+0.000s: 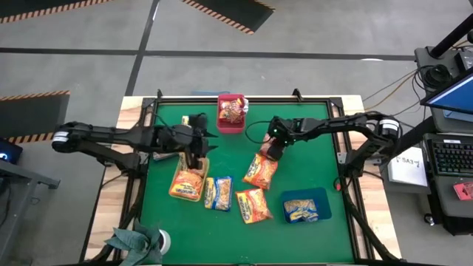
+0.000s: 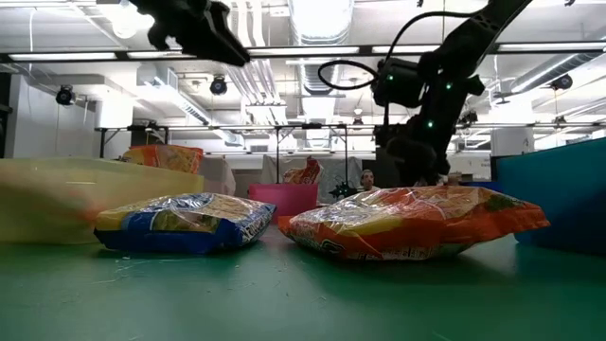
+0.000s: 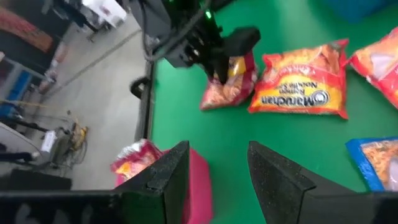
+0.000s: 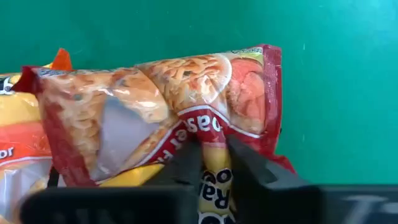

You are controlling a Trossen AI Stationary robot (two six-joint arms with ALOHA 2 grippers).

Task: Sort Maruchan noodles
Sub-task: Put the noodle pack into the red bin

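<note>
A dark-red-edged Maruchan noodles packet lies on the green table right of centre, and my right gripper is shut on it. Beside it lies an orange packet. Nearer the front lie another orange packet and a blue one. A yellow tray at the left holds orange packets. The red tray at the far edge and the blue tray at the right each hold one. My left gripper hangs open above the table between the yellow and red trays. My right gripper pinches the red packet's wrapper between its two fingers, about midway along one long edge. The fingers slant down from above and lie across the packet. The wrapper puckers at the pinch. One end of the packet overlaps the orange packet.
A potted plant and a roll of tape sit at the near left corner. Bare green mat lies along the near edge and between the red tray and the right arm. In the low view, the blue packet and an orange packet fill the foreground.
</note>
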